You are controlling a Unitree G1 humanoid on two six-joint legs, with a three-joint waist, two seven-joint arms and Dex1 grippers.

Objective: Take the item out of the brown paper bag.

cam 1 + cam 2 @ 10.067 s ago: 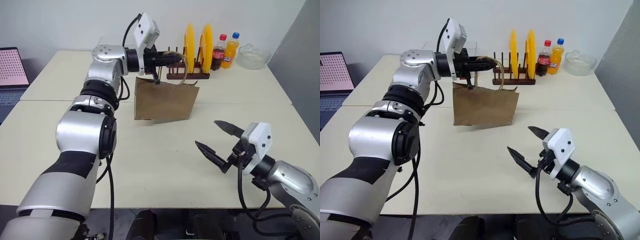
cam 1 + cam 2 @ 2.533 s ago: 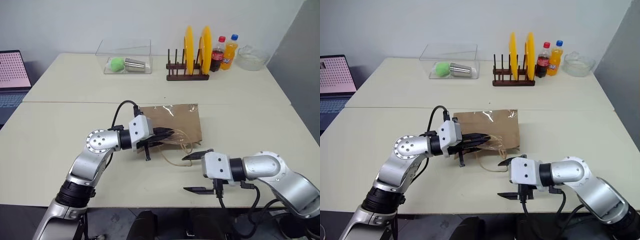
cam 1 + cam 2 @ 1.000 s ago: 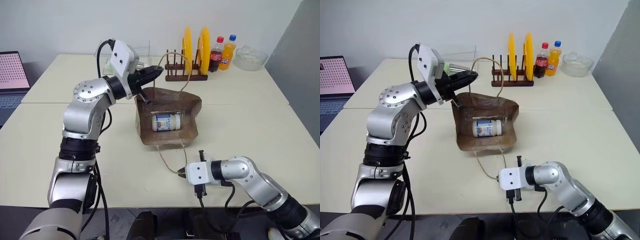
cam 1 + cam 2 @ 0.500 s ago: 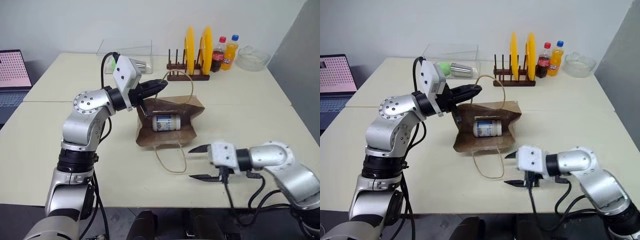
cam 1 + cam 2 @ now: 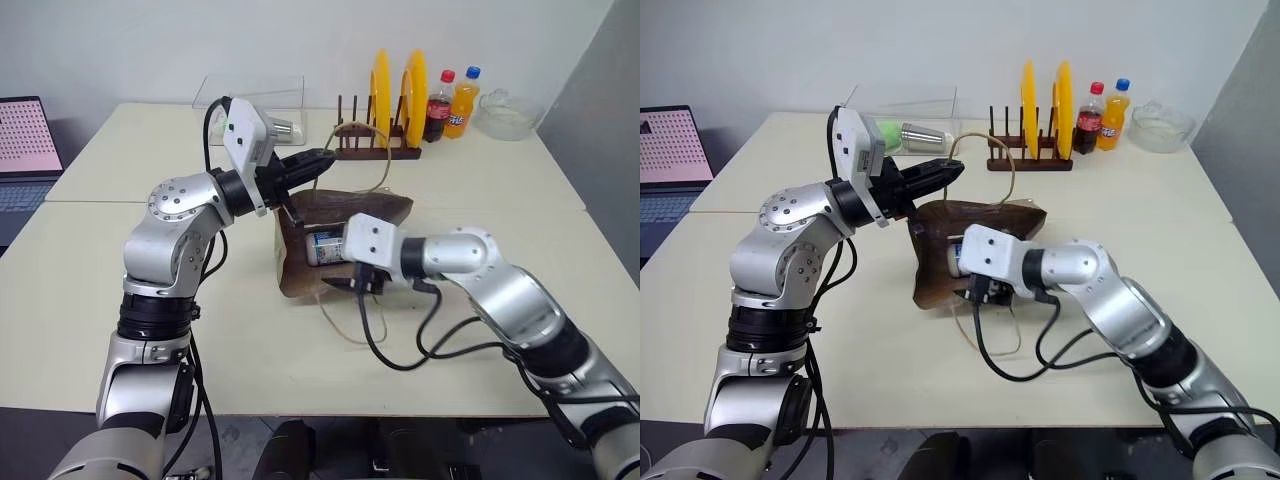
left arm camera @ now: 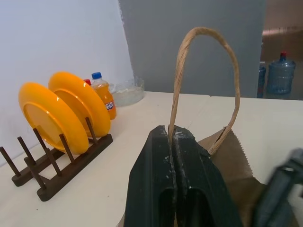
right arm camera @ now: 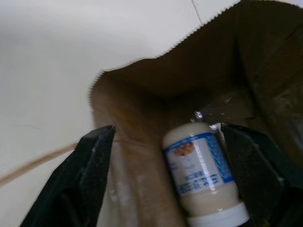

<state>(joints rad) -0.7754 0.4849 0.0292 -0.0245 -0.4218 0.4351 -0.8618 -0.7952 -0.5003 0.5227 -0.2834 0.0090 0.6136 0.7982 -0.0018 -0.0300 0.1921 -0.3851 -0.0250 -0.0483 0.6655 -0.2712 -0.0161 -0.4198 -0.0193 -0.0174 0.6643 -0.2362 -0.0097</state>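
Not yet out: white bottle (image 7: 203, 170) lying inside brown paper bag (image 5: 385, 210). Left gripper (image 6: 171, 142) clamped on bag's handle (image 6: 203, 71). Right gripper (image 7: 180, 161) spread wide at bag's mouth, straddling bottle, gripping nothing.

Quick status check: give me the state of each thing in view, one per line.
brown paper bag: on the table, mouth held open, one handle lifted.
item: lying on its side inside the bag, not gripped.
left claw: shut on the bag's handle.
right claw: open, fingers either side of the item at the bag's mouth.
yellow plates: upright in the rack.
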